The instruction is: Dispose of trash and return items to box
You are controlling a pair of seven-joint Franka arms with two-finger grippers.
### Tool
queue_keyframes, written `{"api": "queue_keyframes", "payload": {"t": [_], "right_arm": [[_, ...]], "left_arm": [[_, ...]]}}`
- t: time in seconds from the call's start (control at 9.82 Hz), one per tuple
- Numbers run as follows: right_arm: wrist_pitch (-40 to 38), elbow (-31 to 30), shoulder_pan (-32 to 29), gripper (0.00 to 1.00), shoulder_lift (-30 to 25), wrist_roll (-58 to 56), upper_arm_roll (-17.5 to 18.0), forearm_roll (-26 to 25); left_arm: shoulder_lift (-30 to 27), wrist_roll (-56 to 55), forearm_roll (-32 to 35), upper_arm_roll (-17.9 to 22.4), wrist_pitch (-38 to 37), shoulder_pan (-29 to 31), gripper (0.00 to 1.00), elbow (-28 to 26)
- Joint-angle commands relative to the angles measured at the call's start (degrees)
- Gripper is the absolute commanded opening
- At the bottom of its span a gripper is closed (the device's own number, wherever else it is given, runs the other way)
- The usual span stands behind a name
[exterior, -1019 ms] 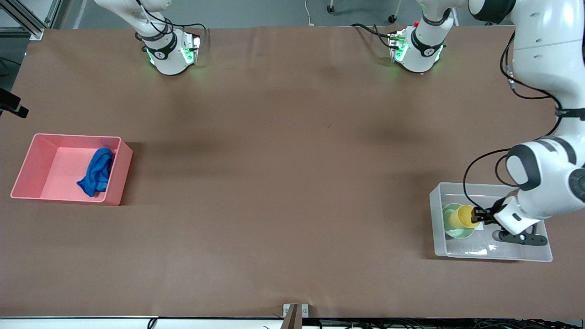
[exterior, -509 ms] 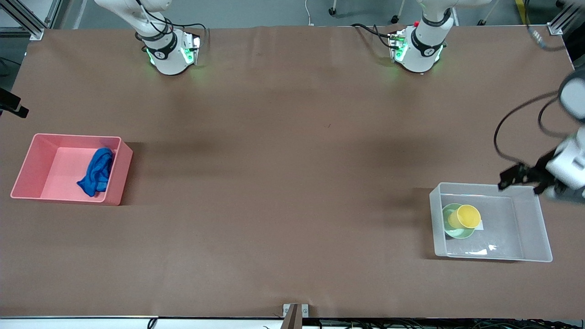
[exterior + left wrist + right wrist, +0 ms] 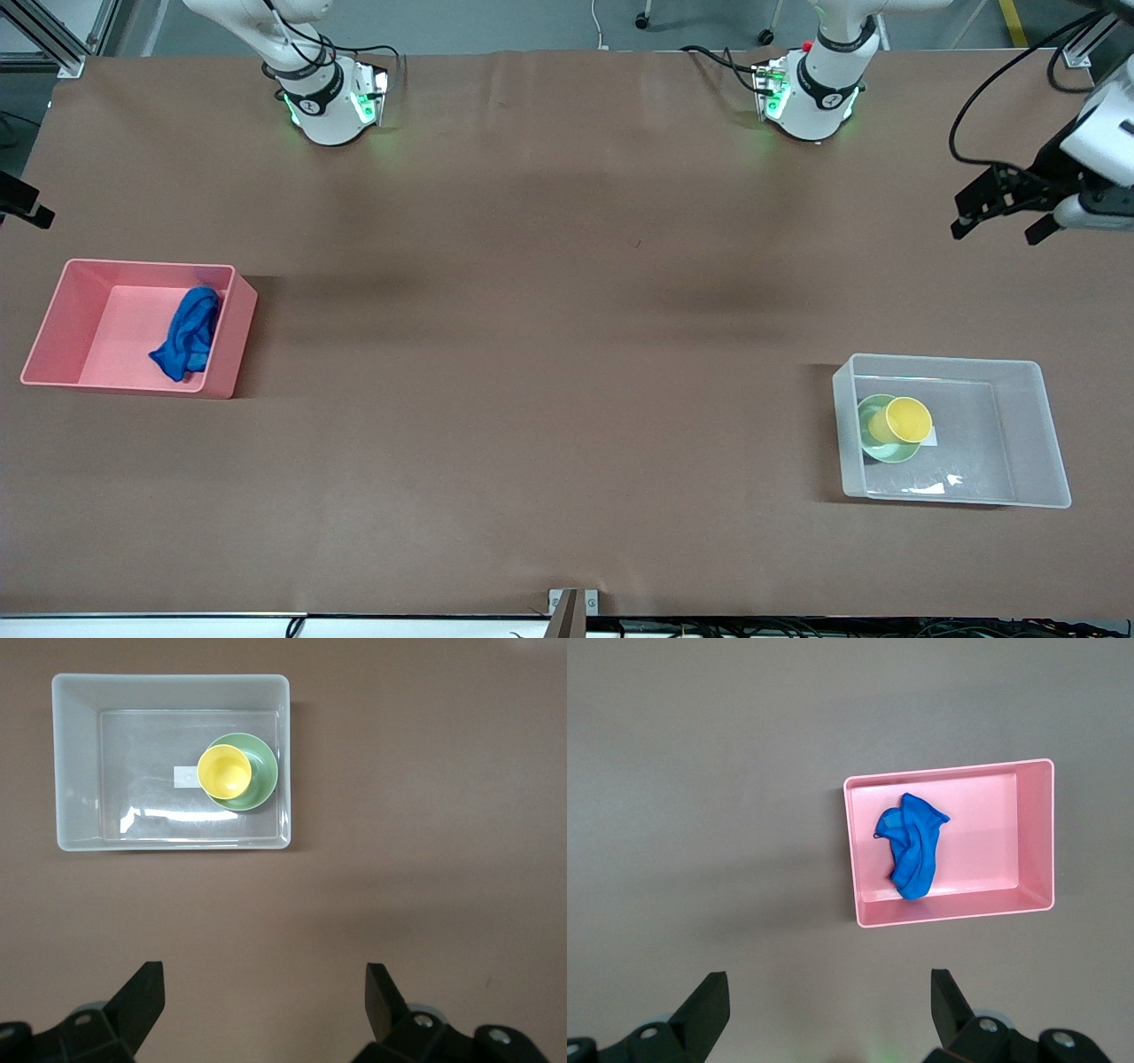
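Note:
The clear box (image 3: 1019, 434) stands near the left arm's end of the table. In it the yellow cup (image 3: 905, 418) sits tilted in the mint-green bowl (image 3: 879, 452). The left wrist view shows the box (image 3: 80, 762), cup (image 3: 224, 771) and bowl (image 3: 264, 771) from high above. My left gripper (image 3: 997, 230) is open and empty, up over bare table, as its own view (image 3: 264, 988) shows. The blue cloth (image 3: 188, 335) lies in the pink bin (image 3: 80, 310), also in the right wrist view (image 3: 912, 850). My right gripper (image 3: 830, 992) is open, empty and high, almost out of the front view.
The pink bin (image 3: 992, 815) stands near the right arm's end of the table. The two arm bases (image 3: 328, 106) (image 3: 811, 97) stand along the table's edge farthest from the front camera. A metal bracket (image 3: 571, 607) sits at the nearest edge.
My left gripper let go of the yellow cup in the bowl, rose out of the clear box and swung away toward the arm bases' edge. The cup stays in the bowl.

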Motion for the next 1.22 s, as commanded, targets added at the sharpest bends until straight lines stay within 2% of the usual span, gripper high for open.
{"api": "queue_keyframes", "payload": {"t": [0.0, 0.1, 0.2, 0.61, 1.12], "right_arm": [[-0.4, 0.1, -0.2, 1.00, -0.2, -0.6, 0.0, 0.7], [-0.4, 0.1, -0.2, 1.00, -0.2, -0.6, 0.0, 0.7], [-0.4, 0.1, -0.2, 1.00, -0.2, -0.6, 0.0, 0.7], [-0.4, 0.1, 0.0, 1.00, -0.2, -0.6, -0.1, 0.7], [-0.4, 0.1, -0.1, 1.00, -0.2, -0.6, -0.1, 0.7]], "left_arm": [[9.0, -1.0, 2.2, -1.5, -11.1, 0.3, 1.00, 14.4], [11.4, -1.0, 2.3, -1.4, -14.2, 0.3, 1.00, 18.7], [12.3, -1.0, 2.3, -1.4, -15.3, 0.3, 1.00, 20.6], [13.9, -1.2, 2.2, -1.4, -15.2, 0.2, 1.00, 20.7], [12.0, -3.1, 3.4, -1.9, -15.1, 0.0, 1.00, 20.0]]}}
